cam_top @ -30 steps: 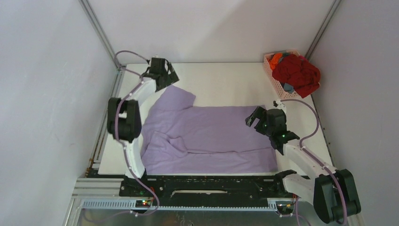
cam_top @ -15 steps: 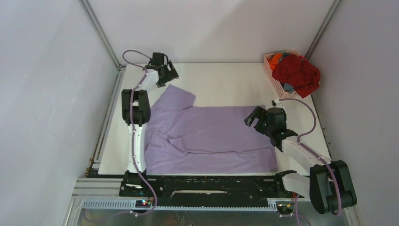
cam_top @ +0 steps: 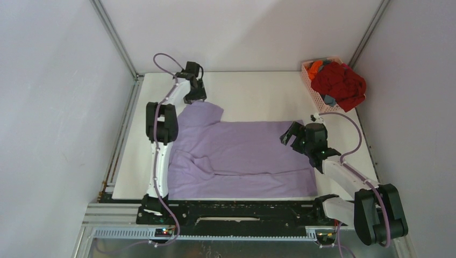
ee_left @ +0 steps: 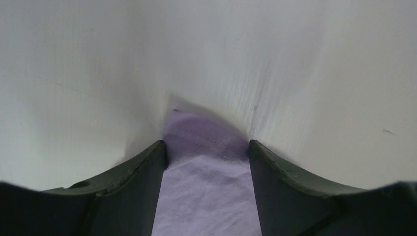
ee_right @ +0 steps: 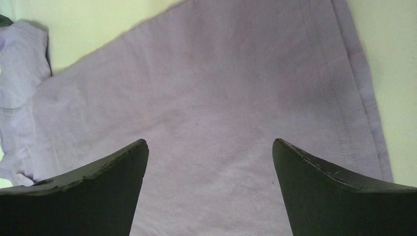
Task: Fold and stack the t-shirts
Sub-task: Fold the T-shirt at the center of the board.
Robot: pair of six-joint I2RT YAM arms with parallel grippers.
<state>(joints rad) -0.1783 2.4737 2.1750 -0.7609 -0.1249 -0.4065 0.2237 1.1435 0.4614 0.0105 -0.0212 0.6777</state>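
Observation:
A light lavender t-shirt (cam_top: 242,156) lies spread on the white table, with one sleeve at the back left. My left gripper (cam_top: 197,97) is down at that sleeve's far edge. In the left wrist view it (ee_left: 206,145) is open, with the sleeve hem (ee_left: 206,132) lying between the fingers. My right gripper (cam_top: 293,137) hovers over the shirt's right end. In the right wrist view it (ee_right: 210,142) is open and empty above the cloth (ee_right: 206,88). A dark red shirt (cam_top: 339,83), an orange one (cam_top: 315,66) and a grey-blue one (cam_top: 329,100) are heaped in the basket.
A pink lattice basket (cam_top: 311,86) stands at the table's back right corner against the wall. Metal frame posts and white walls close in the table on three sides. Bare white table (cam_top: 258,97) shows behind the shirt.
My left gripper has come down onto the sleeve's edge. My right gripper has hardly moved.

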